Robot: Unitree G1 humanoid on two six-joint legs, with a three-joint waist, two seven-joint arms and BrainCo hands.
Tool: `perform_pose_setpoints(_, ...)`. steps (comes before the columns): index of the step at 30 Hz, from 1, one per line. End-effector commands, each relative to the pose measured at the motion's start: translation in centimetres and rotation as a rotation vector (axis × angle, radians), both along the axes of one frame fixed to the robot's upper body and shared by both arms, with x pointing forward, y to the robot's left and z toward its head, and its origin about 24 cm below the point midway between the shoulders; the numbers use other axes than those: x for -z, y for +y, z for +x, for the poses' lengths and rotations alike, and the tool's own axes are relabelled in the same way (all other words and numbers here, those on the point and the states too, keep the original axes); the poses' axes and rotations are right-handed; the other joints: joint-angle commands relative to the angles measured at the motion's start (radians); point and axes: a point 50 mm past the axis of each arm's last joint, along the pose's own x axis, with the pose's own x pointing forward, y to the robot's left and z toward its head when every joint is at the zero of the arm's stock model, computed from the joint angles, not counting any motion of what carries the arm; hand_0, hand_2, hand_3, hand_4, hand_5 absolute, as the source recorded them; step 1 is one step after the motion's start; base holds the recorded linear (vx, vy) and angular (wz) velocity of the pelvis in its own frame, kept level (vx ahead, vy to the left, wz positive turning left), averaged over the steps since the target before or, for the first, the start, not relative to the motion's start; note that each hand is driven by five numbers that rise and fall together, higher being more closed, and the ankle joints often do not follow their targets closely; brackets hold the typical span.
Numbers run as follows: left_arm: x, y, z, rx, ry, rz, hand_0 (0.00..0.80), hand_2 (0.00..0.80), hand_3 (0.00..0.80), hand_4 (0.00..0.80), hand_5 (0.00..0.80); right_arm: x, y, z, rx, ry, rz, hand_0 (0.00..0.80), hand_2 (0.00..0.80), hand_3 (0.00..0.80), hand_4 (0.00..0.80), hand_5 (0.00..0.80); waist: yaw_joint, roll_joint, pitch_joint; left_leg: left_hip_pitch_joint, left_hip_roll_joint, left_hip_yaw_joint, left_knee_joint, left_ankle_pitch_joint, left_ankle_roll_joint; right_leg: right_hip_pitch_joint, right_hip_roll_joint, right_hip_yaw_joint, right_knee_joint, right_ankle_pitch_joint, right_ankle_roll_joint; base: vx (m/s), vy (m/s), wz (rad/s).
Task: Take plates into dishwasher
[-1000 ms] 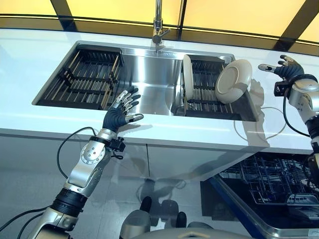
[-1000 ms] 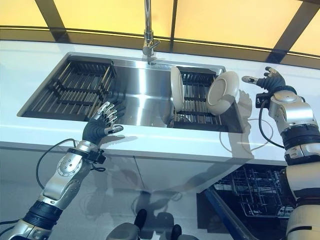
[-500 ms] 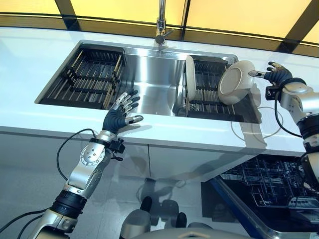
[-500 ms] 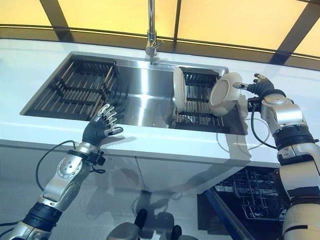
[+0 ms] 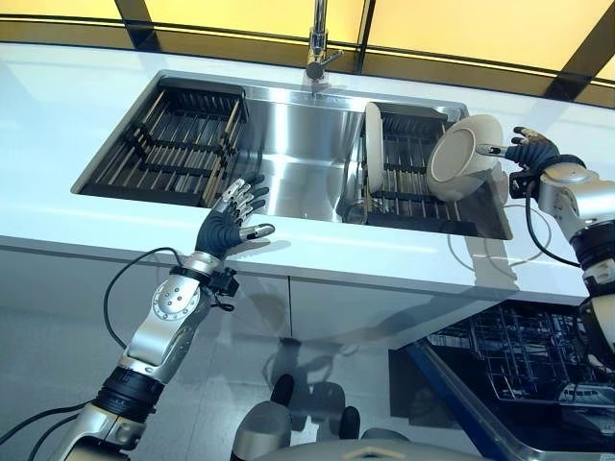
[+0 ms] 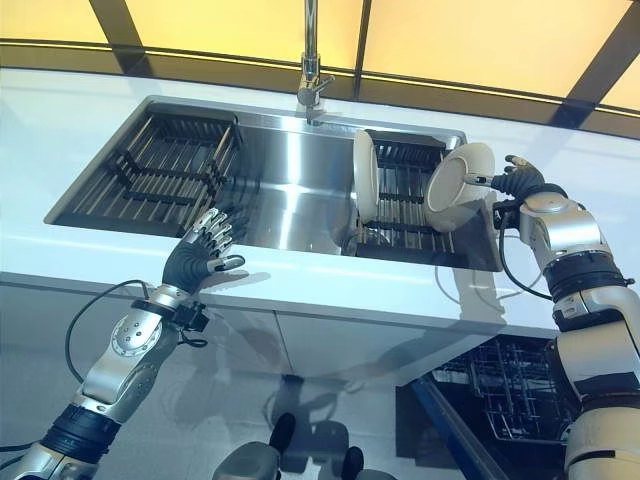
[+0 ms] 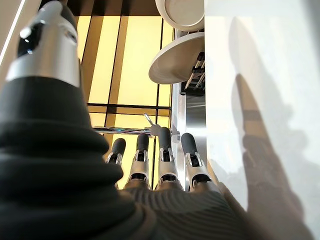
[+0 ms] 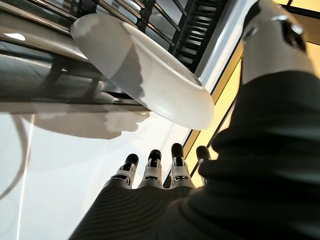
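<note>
Reaching for the first plate, that's the step in hand, as I judge it: the right hand [image 5: 531,152] hovers at the far right end of the sink, fingers straight and spread, thumb stretched toward the tilted plate [image 5: 463,157]. From the right wrist view those fingers [image 8: 151,167] are extended with nothing between them, and the plate's rim hangs just past them. Whether the thumb tip actually touches the rim, I cannot tell; it looks right at the edge.

Moving outward: that tilted plate leans in the dark rack [image 5: 404,178] on the right side of the sink [image 5: 298,144], its face turned toward the sink. A second plate [image 5: 373,146] stands upright on edge in the same rack, near the rack's left end, well apart from the hand.

Next move, by my reading, calls for closing fingers and thumb round the tilted plate's rim, lifting it clear of the rack bars, then swinging it down to the open dishwasher rack [image 5: 524,360] below the surface [image 5: 317,254] on the right. A thin rim pinch on smooth crockery could slip, so a firm hold matters.

Over on the other side, the left hand [image 5: 233,217] rests relaxed and empty at the surface's front edge, by the sink.
</note>
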Motion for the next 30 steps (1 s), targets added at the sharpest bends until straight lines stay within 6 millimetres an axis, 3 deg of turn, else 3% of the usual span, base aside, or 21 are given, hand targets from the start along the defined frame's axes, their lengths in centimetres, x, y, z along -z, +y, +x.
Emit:
perform_pose_setpoints(1,-2.9,-0.4,0.2,0.043,-0.14,-0.043,0.0,0.0,0.0,0.0,0.0,-4.7,-0.6,0.2,0.03,-0.115,-0.097,0.0,0.0,0.0,0.0,0.0,0.012,-0.002,-0.007,0.036,-0.04,0.012,0.0,-0.105,0.073,-0.055,0.039,0.007,0.004,0.02,-0.016,0.0,0.0,0.0)
perform_pose_setpoints(11,-4.3,-0.3,0.5,0.044,-0.201,-0.049,0.0,0.0,0.0,0.0,0.0,-5.5,-0.4,0.4,0.035,-0.142,-0.097,0.0,0.0,0.0,0.0,0.0,0.016,0.003,0.036,-0.001,-0.041,0.008,0.0,-0.098,0.074,-0.091,0.038,0.008,0.004,0.031,-0.017,-0.034,-0.001,0.03)
perform_pose_setpoints(25,-5.9,-0.2,0.9,0.027,-0.278,-0.075,0.0,0.0,0.0,0.0,0.0,-8.3,0.7,0.8,0.015,-0.24,-0.125,0.0,0.0,0.0,0.0,0.0,0.011,0.005,0.088,-0.052,-0.044,0.015,0.0,-0.083,0.07,-0.14,0.035,-0.001,0.004,0.047,-0.025,-0.046,0.018,0.0)
perform_pose_setpoints(26,-5.9,-0.2,0.9,0.024,-0.281,-0.077,0.0,0.0,0.0,0.0,0.0,-8.5,0.8,0.8,0.017,-0.249,-0.125,0.091,0.091,0.091,0.091,0.091,0.012,0.005,0.09,-0.054,-0.045,0.014,0.0,-0.082,0.07,-0.143,0.036,0.0,0.004,0.048,-0.027,-0.034,0.025,0.0)
perform_pose_setpoints(27,-6.0,-0.2,1.0,0.022,-0.284,-0.079,0.0,0.0,0.0,0.0,0.0,-8.7,0.8,0.8,0.021,-0.255,-0.123,0.408,0.408,0.408,0.408,0.408,0.012,0.005,0.093,-0.057,-0.046,0.014,0.0,-0.081,0.07,-0.145,0.036,-0.001,0.004,0.049,-0.028,-0.032,0.018,0.01)
perform_pose_setpoints(28,-6.0,-0.2,1.0,0.022,-0.286,-0.08,0.0,0.0,0.0,0.0,0.0,-8.9,0.8,0.8,0.028,-0.262,-0.125,0.521,0.521,0.521,0.521,0.521,0.012,0.004,0.094,-0.059,-0.046,0.014,0.0,-0.08,0.069,-0.147,0.037,-0.002,0.004,0.049,-0.028,-0.039,0.013,0.0)
perform_pose_setpoints(29,-6.1,-0.2,1.0,0.022,-0.29,-0.079,0.0,0.0,0.0,0.0,0.0,-9.2,0.7,0.7,0.032,-0.272,-0.128,0.8,0.8,0.8,0.8,0.8,0.014,0.003,0.097,-0.063,-0.047,0.014,0.0,-0.08,0.069,-0.151,0.037,-0.003,0.004,0.05,-0.029,-0.038,0.008,0.0)
perform_pose_setpoints(30,-6.2,-0.2,1.0,0.022,-0.292,-0.08,0.0,0.0,0.0,0.0,0.0,-9.4,0.7,0.7,0.034,-0.277,-0.131,0.8,0.8,0.8,0.8,0.8,0.014,0.003,0.099,-0.064,-0.047,0.015,0.0,-0.079,0.069,-0.152,0.036,-0.006,0.004,0.05,-0.029,-0.043,0.008,0.01)
